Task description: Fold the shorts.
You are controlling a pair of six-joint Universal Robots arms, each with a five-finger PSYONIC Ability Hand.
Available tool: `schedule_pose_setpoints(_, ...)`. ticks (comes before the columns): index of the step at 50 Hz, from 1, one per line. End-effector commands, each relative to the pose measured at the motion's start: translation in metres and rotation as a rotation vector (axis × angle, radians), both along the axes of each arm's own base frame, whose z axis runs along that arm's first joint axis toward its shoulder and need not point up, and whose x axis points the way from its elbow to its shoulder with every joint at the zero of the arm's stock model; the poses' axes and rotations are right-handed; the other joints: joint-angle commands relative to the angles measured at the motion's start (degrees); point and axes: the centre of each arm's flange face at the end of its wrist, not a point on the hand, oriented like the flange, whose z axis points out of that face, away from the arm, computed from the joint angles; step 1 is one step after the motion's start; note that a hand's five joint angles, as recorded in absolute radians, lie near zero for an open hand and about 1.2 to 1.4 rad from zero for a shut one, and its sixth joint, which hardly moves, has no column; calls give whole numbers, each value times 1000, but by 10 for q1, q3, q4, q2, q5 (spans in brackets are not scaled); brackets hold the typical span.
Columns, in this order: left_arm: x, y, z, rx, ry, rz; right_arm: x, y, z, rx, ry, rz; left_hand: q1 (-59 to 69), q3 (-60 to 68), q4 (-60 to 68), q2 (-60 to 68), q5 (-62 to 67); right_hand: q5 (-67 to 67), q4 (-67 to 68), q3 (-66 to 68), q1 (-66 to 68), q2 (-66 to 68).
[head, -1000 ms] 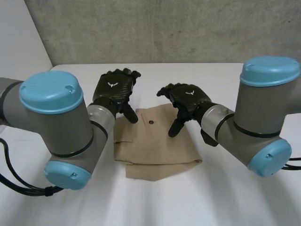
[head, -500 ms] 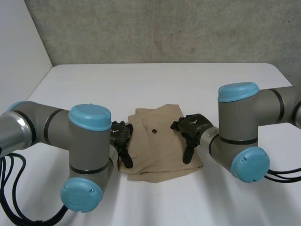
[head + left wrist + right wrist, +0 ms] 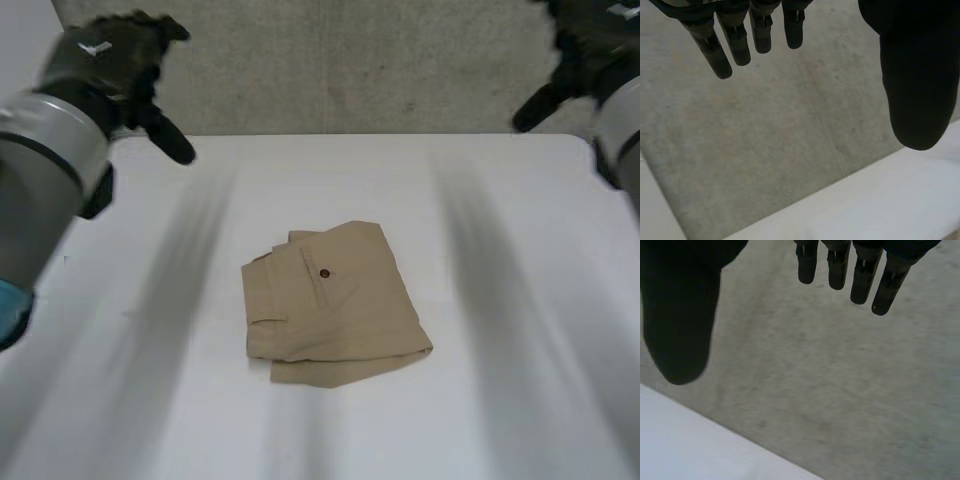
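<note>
Both hands have lifted clear of the shorts and swung apart since half a second ago; the left hand hangs high at the far left, the right hand high at the far right; each has straight fingers and a wide-spread thumb, holding nothing; the shorts lie folded in a compact tan packet mid-desk, button upward; the cloth looks light, soft and limp, so pinch corners or the layered near edge.
</note>
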Motion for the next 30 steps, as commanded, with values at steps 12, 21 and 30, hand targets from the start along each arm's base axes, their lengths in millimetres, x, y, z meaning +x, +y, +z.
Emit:
schedule_pose_setpoints(12, 17, 11, 10, 52, 30, 27, -9, 8, -1, 97, 58, 27, -2, -14, -9, -7, -17, -37, -35, -12, 20, -27)
schedule_pose_setpoints(21, 15, 12, 0, 66, 17, 17, -2, 11, -12, 94, 157, 81, -6, -18, -13, -10, -21, -37, -35, -12, 20, -27)
schedule_pose_setpoints(30, -4, -3, -46, 75, -95, -68, 9, 12, -43, 51, 418, 172, 14, 3, 7, 10, -1, -37, -35, -12, 20, -27)
